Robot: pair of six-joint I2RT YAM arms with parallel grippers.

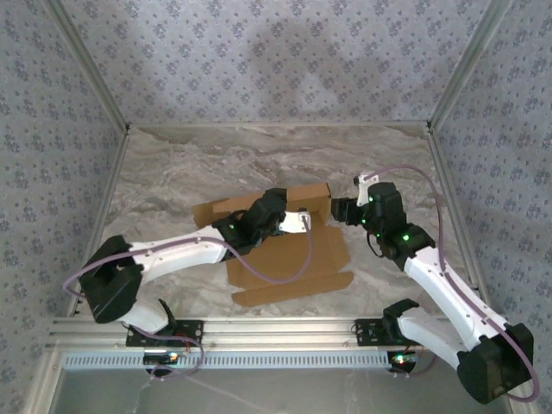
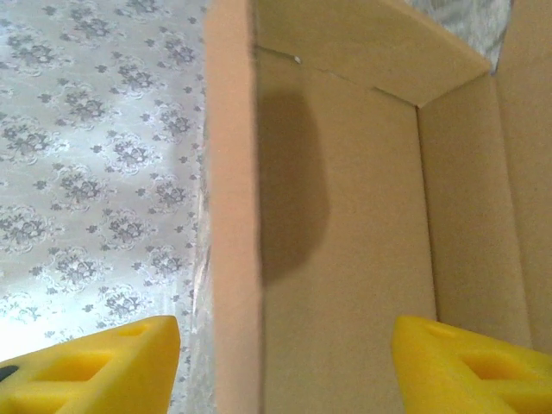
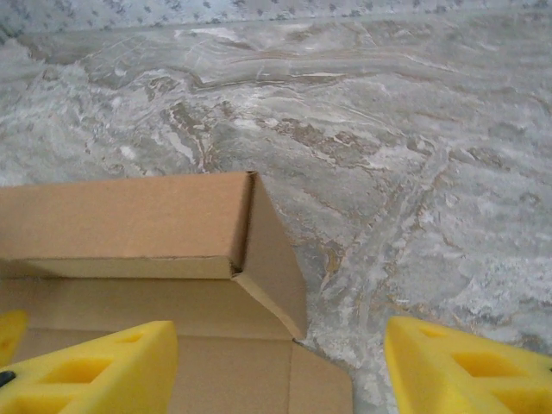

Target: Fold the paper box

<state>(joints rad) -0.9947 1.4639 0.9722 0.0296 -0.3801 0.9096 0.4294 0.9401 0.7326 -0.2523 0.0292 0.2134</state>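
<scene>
The paper box (image 1: 323, 259) lies about mid-bench (image 1: 172, 164). Its base and front flaps are flat toward the near edge, and its far wall is folded upright. The left claw (image 1: 297, 222) sits at that raised part, open. Its yellow fingers (image 2: 86, 375) are spread wide, with the edge of a cardboard wall standing between them and a gap on either side. The right claw (image 1: 339, 211) hangs at the box's far right corner, likewise open, its fingers (image 3: 95, 371) wide apart.

Paper box (image 1: 332, 254) middle hidden under left arm (image 1: 181, 250); box edges, left hand (image 2: 285, 328), right hand (image 3: 280, 332) cropped in wrist views.
</scene>
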